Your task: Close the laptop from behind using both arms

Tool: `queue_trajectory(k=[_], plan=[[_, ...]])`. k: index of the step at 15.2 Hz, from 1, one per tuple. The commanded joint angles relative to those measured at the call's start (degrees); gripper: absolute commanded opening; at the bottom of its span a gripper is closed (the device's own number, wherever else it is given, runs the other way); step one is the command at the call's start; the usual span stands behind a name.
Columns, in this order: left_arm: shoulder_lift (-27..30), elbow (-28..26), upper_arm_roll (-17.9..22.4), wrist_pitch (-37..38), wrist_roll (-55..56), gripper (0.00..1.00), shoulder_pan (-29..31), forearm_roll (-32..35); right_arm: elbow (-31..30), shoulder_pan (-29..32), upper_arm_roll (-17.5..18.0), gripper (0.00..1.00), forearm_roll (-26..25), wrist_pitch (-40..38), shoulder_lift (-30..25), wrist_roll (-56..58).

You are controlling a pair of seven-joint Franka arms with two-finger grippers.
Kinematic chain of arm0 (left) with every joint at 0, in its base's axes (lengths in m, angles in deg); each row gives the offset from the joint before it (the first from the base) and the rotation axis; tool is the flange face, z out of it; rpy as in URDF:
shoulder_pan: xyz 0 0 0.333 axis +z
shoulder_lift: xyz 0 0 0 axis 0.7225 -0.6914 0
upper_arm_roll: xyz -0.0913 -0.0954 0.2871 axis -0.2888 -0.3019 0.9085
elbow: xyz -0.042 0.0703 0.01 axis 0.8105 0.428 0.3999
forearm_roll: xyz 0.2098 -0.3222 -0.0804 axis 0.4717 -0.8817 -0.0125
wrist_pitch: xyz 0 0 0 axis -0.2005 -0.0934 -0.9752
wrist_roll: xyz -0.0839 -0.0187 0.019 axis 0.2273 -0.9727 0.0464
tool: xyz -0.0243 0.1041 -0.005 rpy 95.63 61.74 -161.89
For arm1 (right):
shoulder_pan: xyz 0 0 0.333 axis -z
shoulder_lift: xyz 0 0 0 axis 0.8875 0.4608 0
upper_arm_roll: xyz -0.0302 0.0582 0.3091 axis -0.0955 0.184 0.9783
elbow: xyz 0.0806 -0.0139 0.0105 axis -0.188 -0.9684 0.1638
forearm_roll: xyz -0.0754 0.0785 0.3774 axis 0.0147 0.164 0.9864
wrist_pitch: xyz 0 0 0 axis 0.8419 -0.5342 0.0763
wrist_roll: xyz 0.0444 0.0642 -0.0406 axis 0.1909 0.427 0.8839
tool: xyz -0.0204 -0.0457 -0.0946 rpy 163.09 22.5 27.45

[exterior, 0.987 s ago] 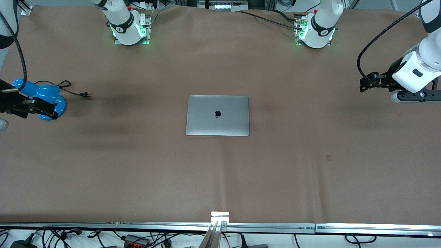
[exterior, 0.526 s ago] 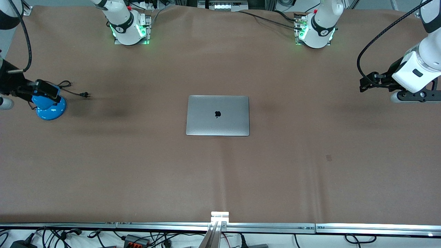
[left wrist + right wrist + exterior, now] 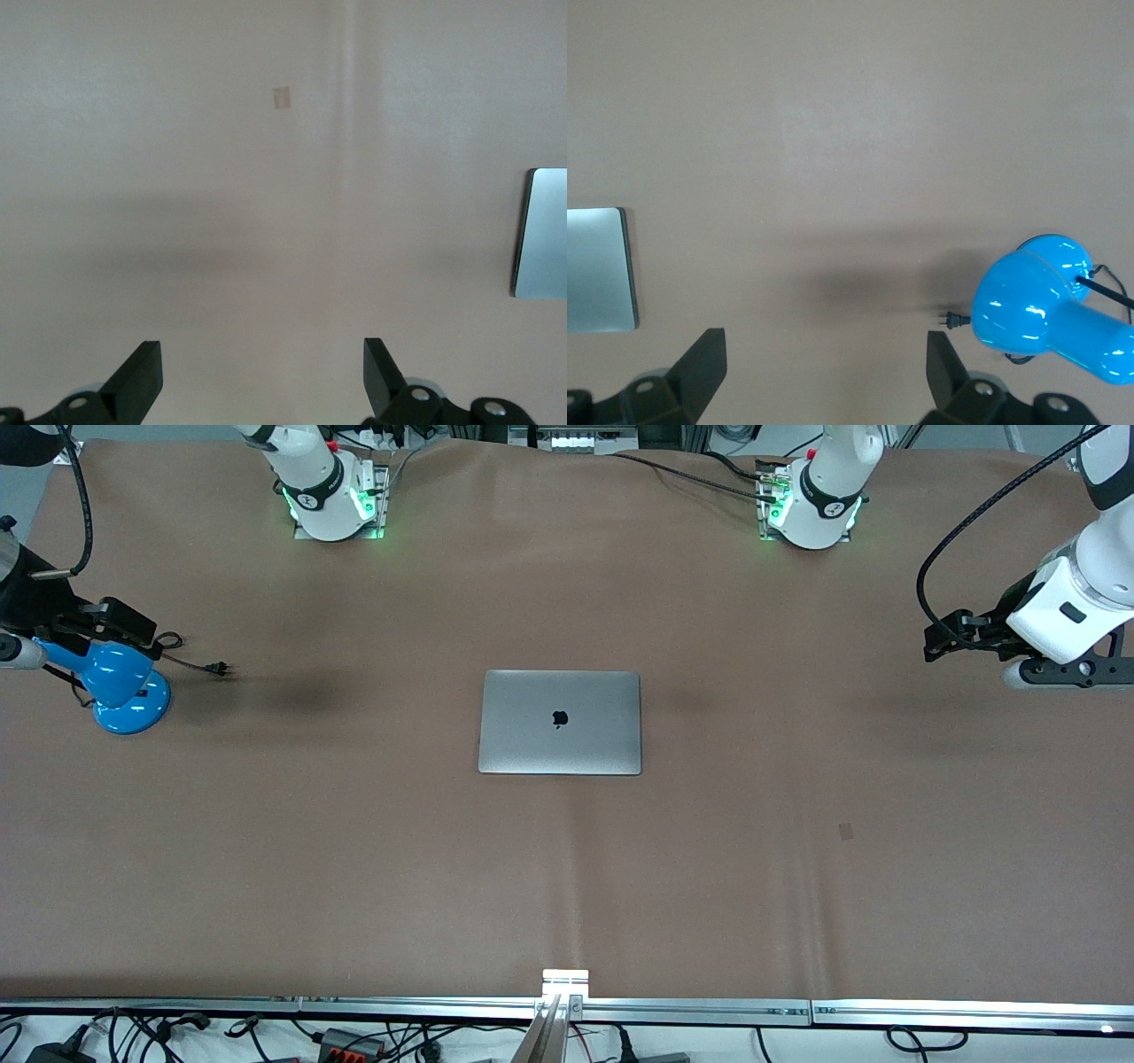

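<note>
Laptop [image 3: 560, 722] lies flat at the middle of the brown desk [image 3: 797, 886], lid fully down, black apple logo facing up; no gap between lid and base shows from the front view, and only the lid's edge shows in either wrist view. Judgement: the closing itself looks done, nothing on the laptop is left to move, and what remains at most is for both arms to park. Left pincer [image 3: 941, 640] hangs over bare desk toward the left arm's end, well apart from the laptop; in the left wrist view its two black fingers [image 3: 137, 381] stand wide apart with nothing between them, laptop corner just visible at the frame edge. Right pincer [image 3: 113, 623] hangs over the blue desk lamp [image 3: 120, 686] at the right arm's end of the desk, also well apart from the laptop; right wrist view shows its fingers [image 3: 700, 367] spread wide and empty, lamp head and base below, and the lamp's loose plug [image 3: 219, 667] lying on the desk beside it. Neither pincer touches anything. Laptop sits square to the desk edges, unobstructed.
</note>
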Motion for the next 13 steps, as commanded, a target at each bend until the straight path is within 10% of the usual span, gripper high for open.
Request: queue_trajectory(k=[1,13], plan=[[0.3,0.6,-0.9,1.1,0.5,1.00,0.6,1.1,-1.5,-0.3,-0.3,1.00,-0.9,1.3,-1.4,0.8],[0.3,0.7,-0.8,1.3,0.5,1.00,0.6,1.1,-0.3,-0.6,0.0,1.00,-0.9,-3.1,-1.6,1.1]])
